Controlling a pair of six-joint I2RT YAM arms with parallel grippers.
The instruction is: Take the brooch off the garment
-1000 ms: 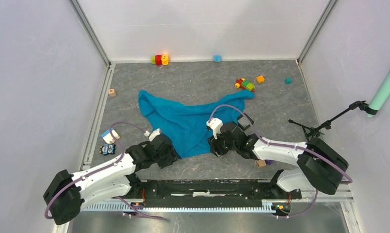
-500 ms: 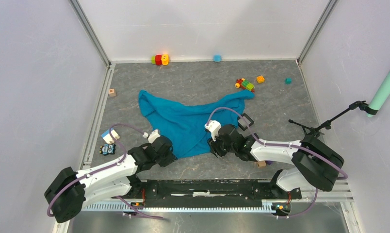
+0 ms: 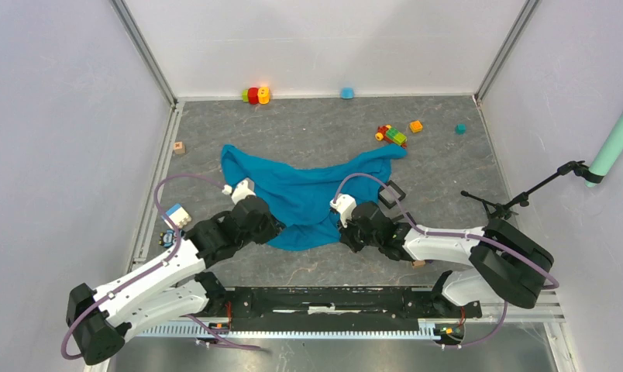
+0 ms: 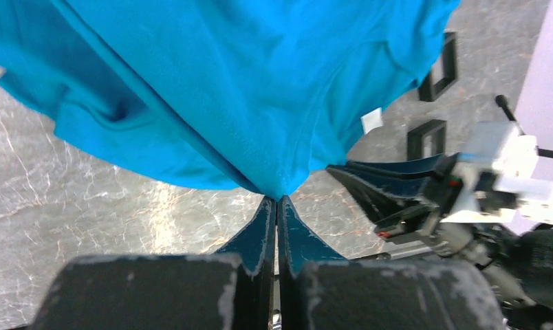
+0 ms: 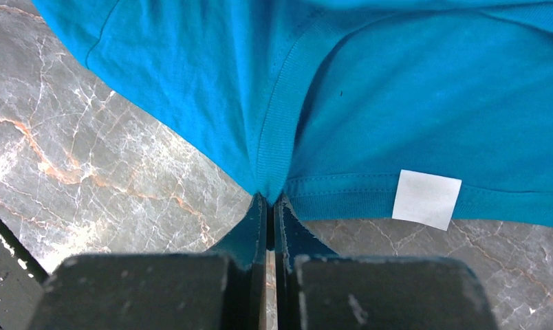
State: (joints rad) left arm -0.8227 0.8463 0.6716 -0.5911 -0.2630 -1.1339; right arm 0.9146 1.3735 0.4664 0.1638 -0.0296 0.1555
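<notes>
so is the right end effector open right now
No, the right end effector has its fingers closed together, pinching the hem of the teal garment beside the white tag.

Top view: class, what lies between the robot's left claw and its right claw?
The blue cloth spans that gap along its near edge; the left claw and right claw are each shut on it. The top view shows this.

Left arm and right arm: white shells, rounded black joints, a lilac cable looped along each. Left tool and right tool: dark tapered fingers, scuffed black block.
</notes>
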